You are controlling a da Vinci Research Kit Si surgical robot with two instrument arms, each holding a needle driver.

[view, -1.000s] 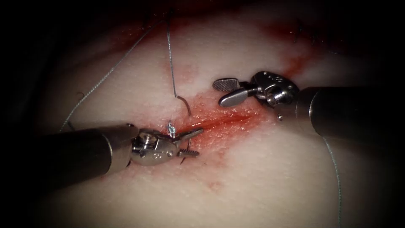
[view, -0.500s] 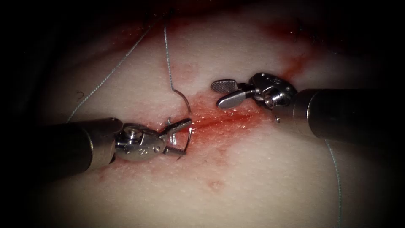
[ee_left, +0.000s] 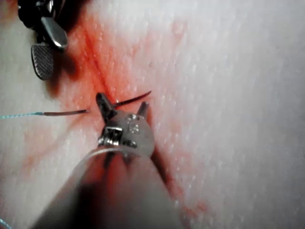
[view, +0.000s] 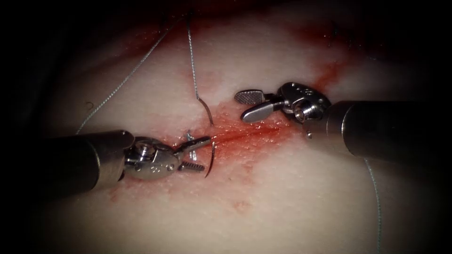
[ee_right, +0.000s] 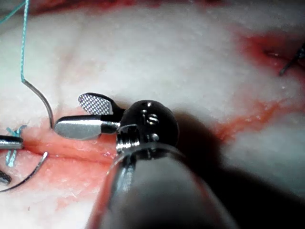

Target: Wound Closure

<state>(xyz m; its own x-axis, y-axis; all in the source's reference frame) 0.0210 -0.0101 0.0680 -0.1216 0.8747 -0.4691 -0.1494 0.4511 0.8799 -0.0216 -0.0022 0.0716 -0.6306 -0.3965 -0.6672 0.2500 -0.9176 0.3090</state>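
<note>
Passing through the pale, red-stained pork tissue [view: 292, 207], the thin curved steel needle [view: 211, 159] lies across the left end of the dark red cut [view: 249, 134]. Its tail end rises above the cut, where the fine pale blue-grey thread [view: 190, 61] joins it and runs off toward the tissue's far edge. Its pointed end curves out of the surface below the cut; the middle of the curve is buried. So the needle is in the tissue, with both ends showing.

The left arm's silver two-jawed tool [view: 197, 154] lies just left of that emerging end. Its jaws are spread, one above and one below, and the needle's free end stands just off their tips. Whether a jaw touches the needle I cannot tell; the jaws hold nothing. In the left wrist view the same tool [ee_left: 123, 106] shows parted jaws with the needle [ee_left: 132, 99] crossing between them. A short tuft of cut pale thread [view: 189, 136] stands beside the upper jaw.

The right arm's silver tool [view: 248, 104] is above the cut's right part, well apart from the needle. Its jaws are spread and empty; the right wrist view [ee_right: 86, 115] shows this too.

Red fluid [view: 263, 141] stains the tissue around the cut.
</note>
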